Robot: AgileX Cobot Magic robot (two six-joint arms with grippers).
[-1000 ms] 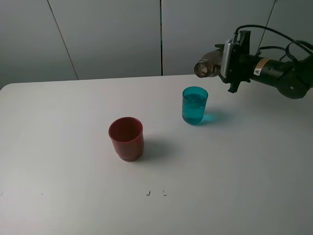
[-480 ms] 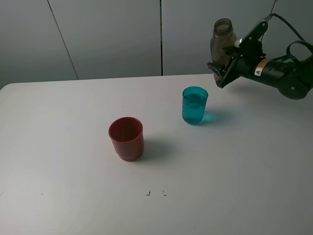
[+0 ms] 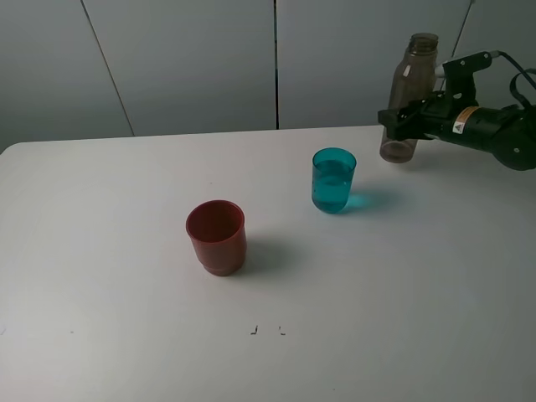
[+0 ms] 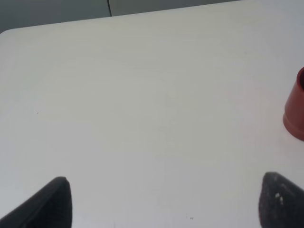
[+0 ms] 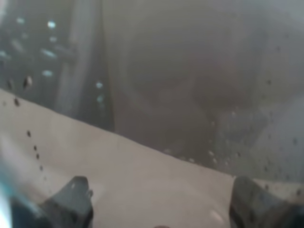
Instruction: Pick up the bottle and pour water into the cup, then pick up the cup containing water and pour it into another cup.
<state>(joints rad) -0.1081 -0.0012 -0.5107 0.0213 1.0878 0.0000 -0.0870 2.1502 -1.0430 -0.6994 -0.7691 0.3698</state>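
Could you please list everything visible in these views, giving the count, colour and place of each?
bottle: one, smoky grey-brown translucent, upright at the table's far right, gripped
teal cup: one, translucent teal-blue, holding water, right of centre
red cup: one, opaque dark red, near the centre, left of the teal cup and closer to the front
table: one, white, under everything
wall panels: several, grey, behind the table
small marks: two, dark, on the table near its front edge
right gripper: one, black, jaws shut on the bottle
left gripper: one, black, jaws open over bare table, holding nothing
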